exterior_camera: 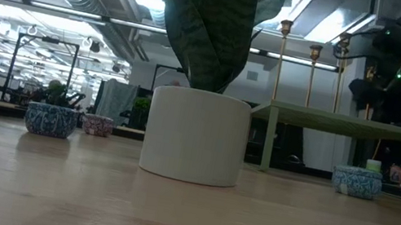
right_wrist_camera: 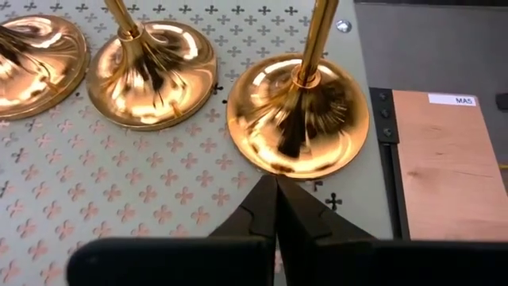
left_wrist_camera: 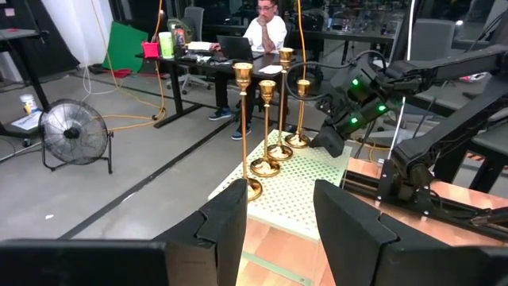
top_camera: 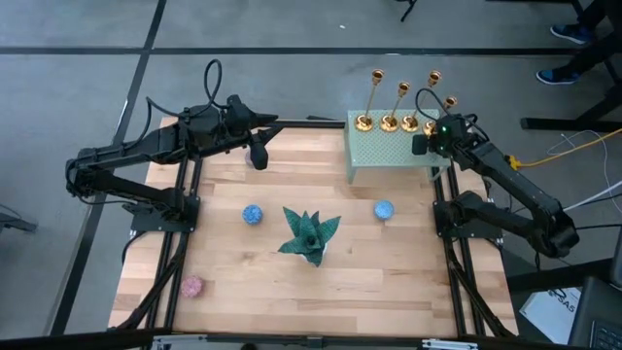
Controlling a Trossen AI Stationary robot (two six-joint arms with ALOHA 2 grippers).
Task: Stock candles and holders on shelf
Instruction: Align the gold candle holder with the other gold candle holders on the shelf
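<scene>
High view: four gold holders [top_camera: 398,119] line the shelf [top_camera: 389,151] at the counter's far right; right pincer [right_wrist_camera: 275,187] closed beside them, left pincer [left_wrist_camera: 278,218] parted, empty.

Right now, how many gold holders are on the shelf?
4, in a row along the back edge of the shelf: first holder, second holder, third holder, and fourth holder, partly hidden by the right gripper.

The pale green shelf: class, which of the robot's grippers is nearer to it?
Right. The right gripper is shut over the shelf beside the holders; the left gripper is well to the left of it.
</scene>
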